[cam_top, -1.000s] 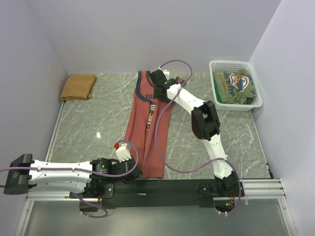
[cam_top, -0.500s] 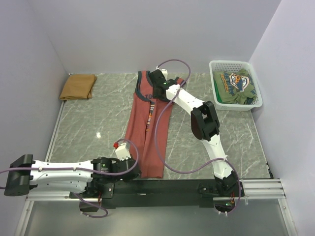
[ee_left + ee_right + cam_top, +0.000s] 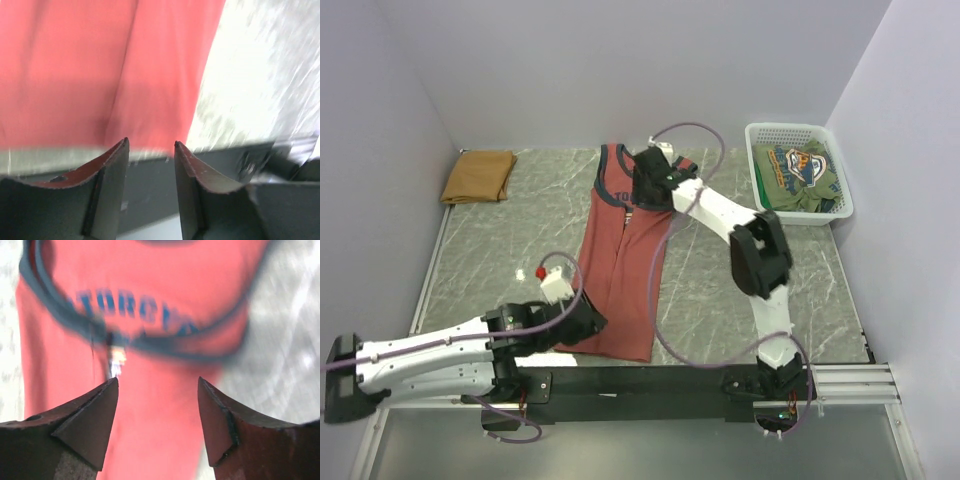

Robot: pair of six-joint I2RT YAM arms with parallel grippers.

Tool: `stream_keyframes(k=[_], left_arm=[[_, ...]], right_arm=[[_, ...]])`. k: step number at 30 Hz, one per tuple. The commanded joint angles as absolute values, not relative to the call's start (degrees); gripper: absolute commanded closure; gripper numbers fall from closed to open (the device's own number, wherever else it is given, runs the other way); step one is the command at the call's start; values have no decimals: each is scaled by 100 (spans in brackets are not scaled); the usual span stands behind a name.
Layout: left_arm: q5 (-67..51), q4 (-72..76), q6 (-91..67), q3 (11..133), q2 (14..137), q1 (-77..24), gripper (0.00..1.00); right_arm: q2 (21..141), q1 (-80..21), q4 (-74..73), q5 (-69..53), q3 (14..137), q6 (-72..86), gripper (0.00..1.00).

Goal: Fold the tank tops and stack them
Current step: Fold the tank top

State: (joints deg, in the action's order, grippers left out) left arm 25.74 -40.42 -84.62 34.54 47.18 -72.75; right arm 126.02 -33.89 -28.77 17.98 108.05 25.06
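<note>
At your left wrist, the left gripper (image 3: 150,145) is released, jaws parted and nothing between them; it hangs just over the near hem of the red top (image 3: 620,255), toward that hem's right side; the wrist view is blurred, so you cannot tell whether the fingertips touch the cloth. Your right gripper (image 3: 157,382) is released too, jaws spread wide and empty; it sits above the chest of the same top, just short of the dark neck trim and the blue lettering, which is too smeared to read. From above, you see the red top laid flat on the desk (image 3: 510,250) in a long narrow strip, neck at the far end, hem at the near edge, roughly midway across; your right arm reaches over it from the near right, your left arm comes in low from the near left. The tan top (image 3: 478,176) lies folded in the far left corner, well apart from the red one. A white basket (image 3: 786,127) stands at the far right, holding a green garment (image 3: 800,172) with a printed front.
</note>
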Motion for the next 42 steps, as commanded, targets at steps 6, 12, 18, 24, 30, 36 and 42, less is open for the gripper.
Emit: stream_keyframes(k=[6,12,18,24,30,36,42], left_arm=[[1548,-2286,-6348,3524,5544,-4511,58],[758,-1266,-5802,3945,6915,-2937,64],[466,-949,-5573,4614,8076,-2531,71],[606,-1098,-5564,4860,8771,-2505,75],[940,-1397,-5344,5290,9324,-2496,78],[1405,-1810,-5177,5712,9957,-2391,81],[1792,-2171,-4835,6239,10511,-2013,85]], right_arm=[[9784,-4269,-1681,1354,6985,3497,36],[8851,-5158,-1441,1363,5443,3990,39],[8420,-6213,-1626,1652,4827,4569,40],[8402,-6889,-1819,1758,4553,4965,41],[8929,-7470,-2118,1820,4720,5036,50],[9369,-7796,-1970,1285,5018,4914,65],[10089,-7954,-1609,432,6028,4659,69]])
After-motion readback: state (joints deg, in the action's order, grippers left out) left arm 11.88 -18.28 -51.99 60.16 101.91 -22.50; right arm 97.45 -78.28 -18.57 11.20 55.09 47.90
